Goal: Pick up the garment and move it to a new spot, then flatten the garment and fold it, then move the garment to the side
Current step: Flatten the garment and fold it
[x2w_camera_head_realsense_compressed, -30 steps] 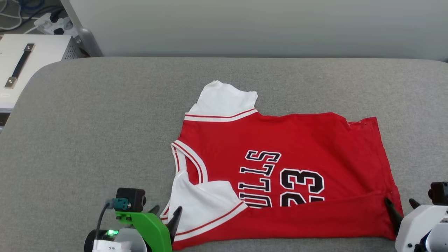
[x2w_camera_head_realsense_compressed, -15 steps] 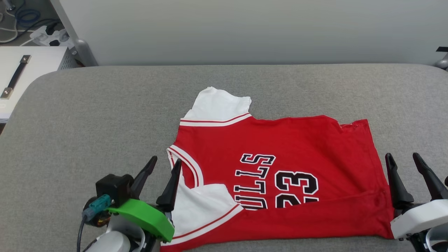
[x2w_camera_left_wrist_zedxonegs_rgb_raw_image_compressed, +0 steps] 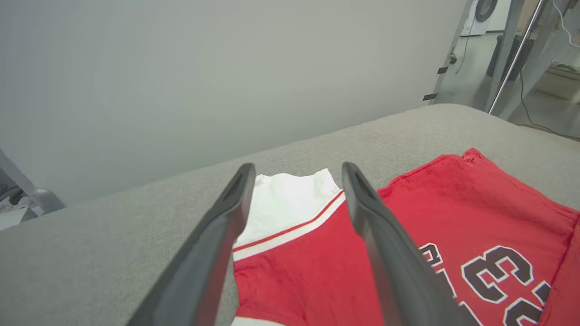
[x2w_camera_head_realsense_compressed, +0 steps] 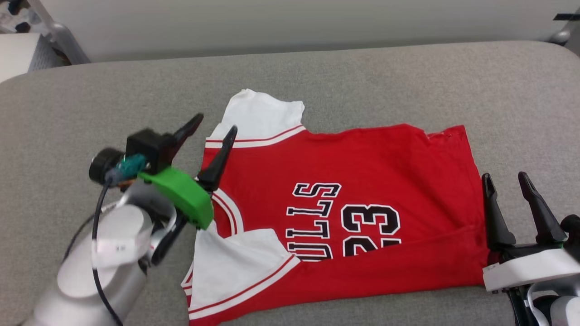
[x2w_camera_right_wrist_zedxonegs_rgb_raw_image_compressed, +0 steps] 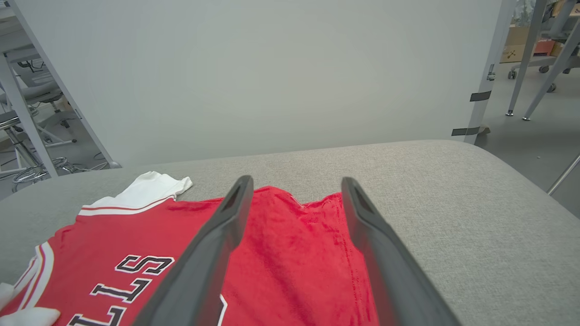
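The red jersey shirt with white short sleeves and black "BULLS 23" lettering lies sideways in the middle of the grey fabric-covered table; its near long edge is folded over the lettering, so the fold seems half made; the left gripper hangs raised by the far white sleeve, fingers spread and empty, angled toward it, likely to take that edge; the right gripper hangs raised just beside the hem, fingers apart, not touching cloth.
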Controlling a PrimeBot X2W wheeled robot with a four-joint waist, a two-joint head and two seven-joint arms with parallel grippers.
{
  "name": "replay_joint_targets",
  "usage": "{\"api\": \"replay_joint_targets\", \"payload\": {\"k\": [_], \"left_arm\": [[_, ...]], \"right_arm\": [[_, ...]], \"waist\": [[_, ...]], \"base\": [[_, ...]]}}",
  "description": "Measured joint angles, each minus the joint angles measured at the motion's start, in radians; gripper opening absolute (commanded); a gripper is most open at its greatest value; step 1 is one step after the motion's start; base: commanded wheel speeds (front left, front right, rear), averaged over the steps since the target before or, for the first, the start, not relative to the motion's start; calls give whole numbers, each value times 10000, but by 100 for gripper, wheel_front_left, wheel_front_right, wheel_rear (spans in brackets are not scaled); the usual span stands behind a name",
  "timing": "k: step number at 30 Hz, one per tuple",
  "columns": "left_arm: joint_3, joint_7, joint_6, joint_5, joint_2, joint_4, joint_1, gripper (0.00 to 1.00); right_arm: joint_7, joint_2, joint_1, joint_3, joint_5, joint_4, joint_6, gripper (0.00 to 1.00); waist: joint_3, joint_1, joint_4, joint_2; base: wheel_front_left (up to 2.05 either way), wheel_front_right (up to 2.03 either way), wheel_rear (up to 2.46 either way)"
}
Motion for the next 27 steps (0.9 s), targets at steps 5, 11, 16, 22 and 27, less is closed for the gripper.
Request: {"api": "replay_joint_targets", "payload": {"k": [5,11,16,22,27], "left_arm": [[-495,2174,-665,38,347,713,-2554,100],[-1712,4782,-869,0,1018,1712,-5198,100],[-3049,6968,-913,-1342,1555,2228,-6701,100],[-3885,8257,-917,-2266,2197,3007,-7841,100],[-4086,8399,-917,-2905,2242,3753,-8234,100]], "right_arm": [[182,0,-459,245,-100,-42,-2,100],[134,84,-1058,635,-153,-69,-2,100],[-75,244,-1405,788,-150,-73,-2,100],[-359,345,-1787,1133,-150,-46,-2,100],[-479,426,-1946,1327,-146,15,-2,100]], "waist": [[674,0,-261,0],[1571,1,-678,0],[2340,1,-1080,0],[3127,1,-1600,0],[3649,1,-2036,0]], "base": [[0,0,0],[0,0,0],[0,0,0],[0,0,0],[0,0,0]]}}
